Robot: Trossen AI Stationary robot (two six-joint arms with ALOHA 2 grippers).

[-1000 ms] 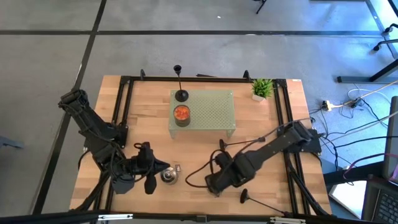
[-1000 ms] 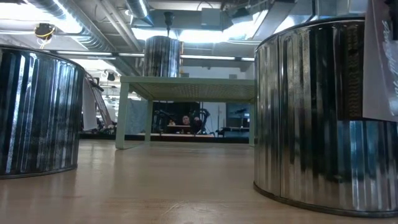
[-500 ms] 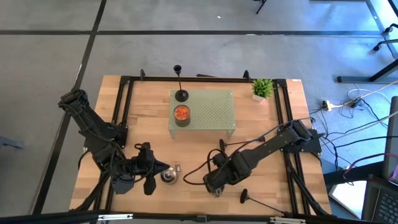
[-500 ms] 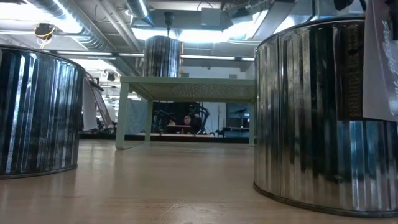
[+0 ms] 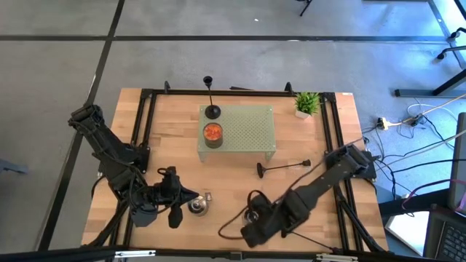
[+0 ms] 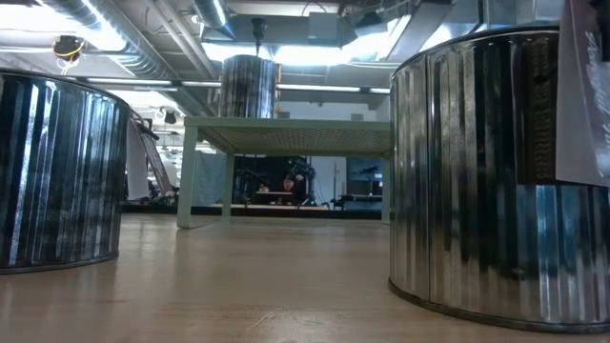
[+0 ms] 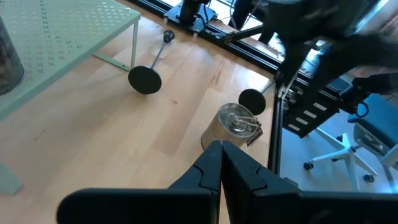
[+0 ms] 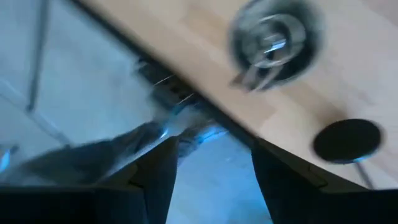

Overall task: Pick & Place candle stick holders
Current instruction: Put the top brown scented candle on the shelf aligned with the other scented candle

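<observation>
You have one candle stick holder [image 5: 210, 102] upright at the green rack's [image 5: 247, 131] upper-left corner, another [image 5: 280, 168] lying mid-frame below it (a third's base shows in the wrist views), right gripper [image 8: 208, 158] parted and empty, left gripper [image 7: 221, 165] clenched.

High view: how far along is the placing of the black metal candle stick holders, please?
Done: one black metal candle stick holder stands upright on the pale green perforated shelf. In hand: nothing; the right gripper is open at the table's front edge, near a second holder. Left: that one and a third holder, both lying down. The left gripper waits shut.
</observation>
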